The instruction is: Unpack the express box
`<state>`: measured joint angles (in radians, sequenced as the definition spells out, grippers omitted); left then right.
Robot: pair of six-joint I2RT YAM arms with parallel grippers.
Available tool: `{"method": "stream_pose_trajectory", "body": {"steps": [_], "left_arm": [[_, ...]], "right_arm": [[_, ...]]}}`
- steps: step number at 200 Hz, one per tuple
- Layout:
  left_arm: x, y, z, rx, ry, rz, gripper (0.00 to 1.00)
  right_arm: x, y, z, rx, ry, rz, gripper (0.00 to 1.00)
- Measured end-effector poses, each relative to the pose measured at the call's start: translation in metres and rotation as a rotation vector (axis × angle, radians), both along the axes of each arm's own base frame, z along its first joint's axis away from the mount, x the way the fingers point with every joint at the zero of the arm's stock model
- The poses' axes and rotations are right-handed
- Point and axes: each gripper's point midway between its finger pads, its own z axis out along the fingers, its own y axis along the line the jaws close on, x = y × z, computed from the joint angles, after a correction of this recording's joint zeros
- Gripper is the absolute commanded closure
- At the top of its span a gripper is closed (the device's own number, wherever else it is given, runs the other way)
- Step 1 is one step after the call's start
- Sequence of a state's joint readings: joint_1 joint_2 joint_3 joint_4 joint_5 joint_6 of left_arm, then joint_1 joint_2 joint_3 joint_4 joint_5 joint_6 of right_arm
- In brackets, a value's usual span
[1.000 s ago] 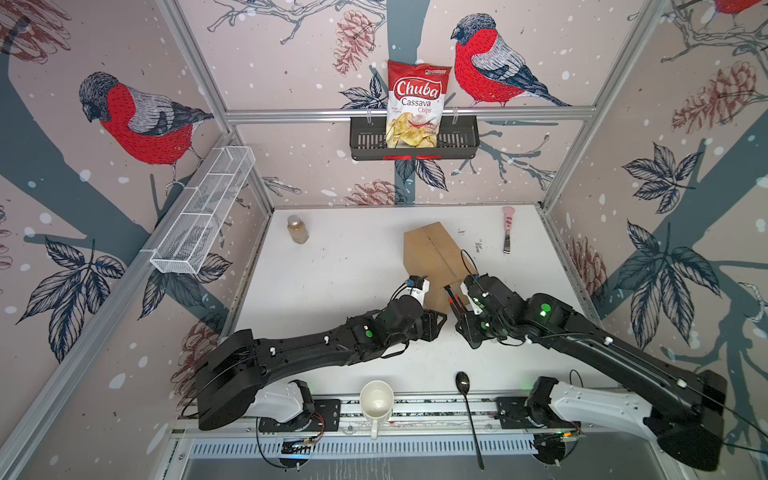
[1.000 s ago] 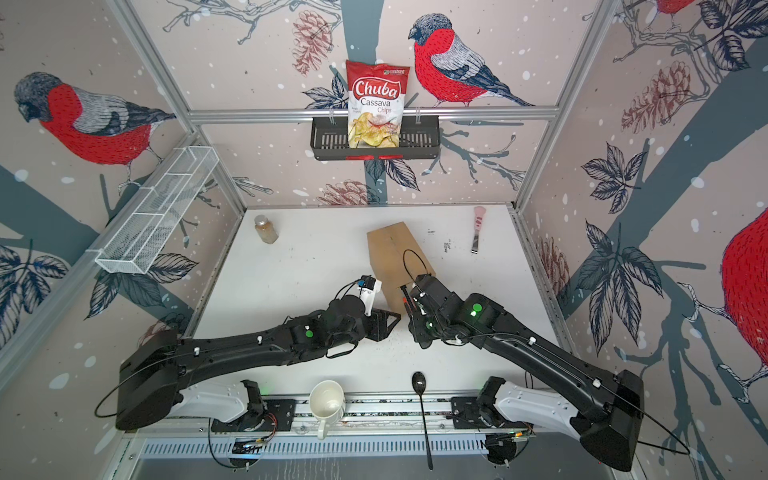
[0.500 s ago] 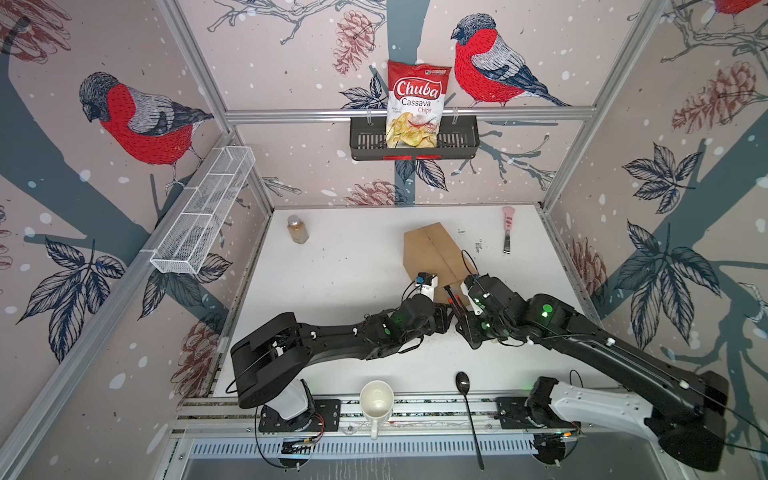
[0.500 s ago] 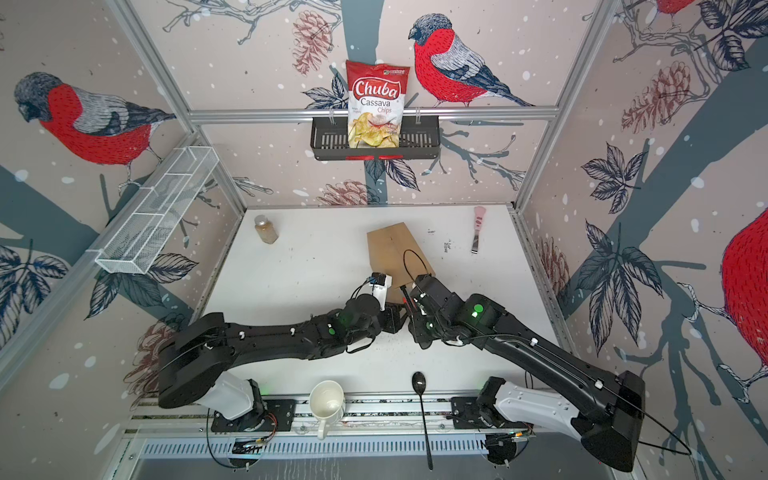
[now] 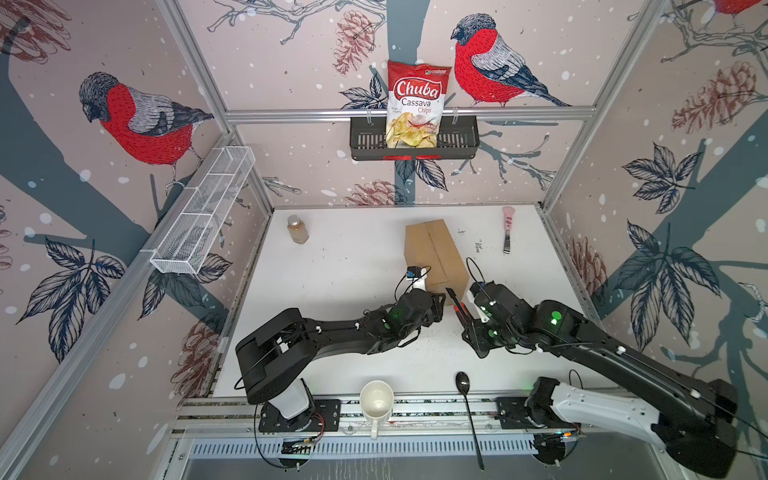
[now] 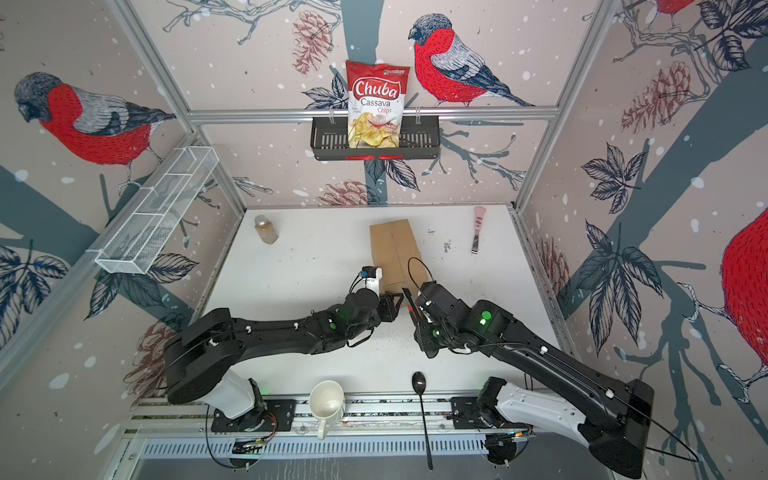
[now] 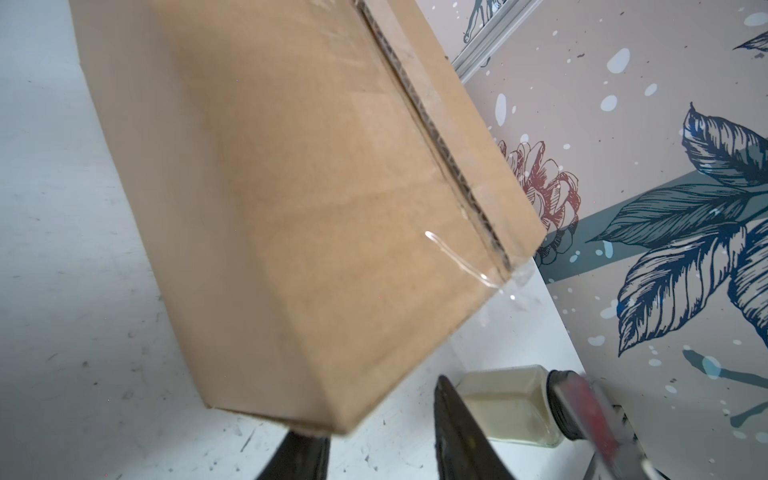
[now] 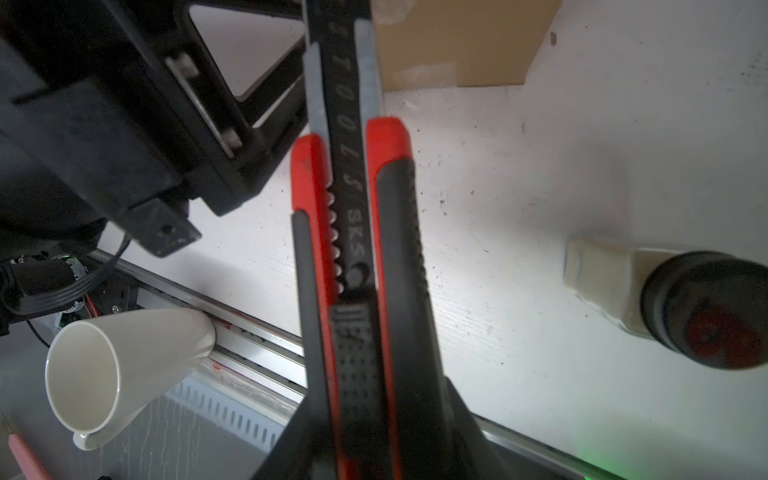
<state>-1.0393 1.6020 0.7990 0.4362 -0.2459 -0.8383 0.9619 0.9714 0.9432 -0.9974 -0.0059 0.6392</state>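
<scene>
Express box (image 5: pixel 434 253) is seen just beyond left claw (image 5: pixel 441 300), spread open at its near corner, and right claw (image 5: pixel 466 322), clamped on utility knife (image 8: pixel 353 232).

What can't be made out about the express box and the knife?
Express box contents: closed, taped flaps hide them, all views.
Utility knife blade tip: cut off by the right wrist view's edge.
Blade touching box or not: too small in both top views.

We read "Chuba Cassava Chips" on the red and white foil chip bag (image 5: pixel 417 104) (image 6: pixel 377 104), at twelve o'clock in the black slotted wall basket (image 5: pixel 457 143). The red and black plastic utility knife (image 8: pixel 390 199) bears "TOOLS SK5" along its dark blade. The bag's smaller print is unreadable.
</scene>
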Motion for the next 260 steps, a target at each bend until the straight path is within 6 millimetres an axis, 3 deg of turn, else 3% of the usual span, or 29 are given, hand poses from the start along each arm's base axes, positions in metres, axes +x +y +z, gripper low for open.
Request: {"method": "stream_pose_trajectory", "body": {"steps": [52, 80, 99, 144, 169, 222, 260], "left_arm": [[-0.002, 0.020, 0.006, -0.016, -0.007, 0.048, 0.59], [-0.005, 0.040, 0.010, -0.016, -0.010, 0.091, 0.59], [-0.005, 0.051, 0.016, -0.024, -0.016, 0.121, 0.58], [-0.002, 0.075, 0.038, -0.038, -0.035, 0.170, 0.58], [0.005, 0.093, 0.049, -0.038, -0.051, 0.211, 0.57], [0.028, 0.119, 0.052, -0.001, -0.059, 0.262, 0.57], [0.043, 0.126, 0.042, 0.029, -0.039, 0.265, 0.57]], "right_arm": [[0.003, -0.007, 0.019, 0.020, -0.031, -0.034, 1.00], [0.033, -0.018, 0.042, 0.038, -0.111, -0.132, 1.00], [0.063, -0.028, 0.043, 0.025, -0.143, -0.215, 1.00], [0.139, -0.063, 0.008, -0.068, -0.131, -0.344, 1.00], [0.168, -0.069, -0.020, -0.095, -0.088, -0.341, 1.00], [0.209, -0.084, -0.073, -0.128, -0.024, -0.348, 1.00], [0.225, -0.087, -0.093, -0.099, -0.007, -0.344, 1.00]]}}
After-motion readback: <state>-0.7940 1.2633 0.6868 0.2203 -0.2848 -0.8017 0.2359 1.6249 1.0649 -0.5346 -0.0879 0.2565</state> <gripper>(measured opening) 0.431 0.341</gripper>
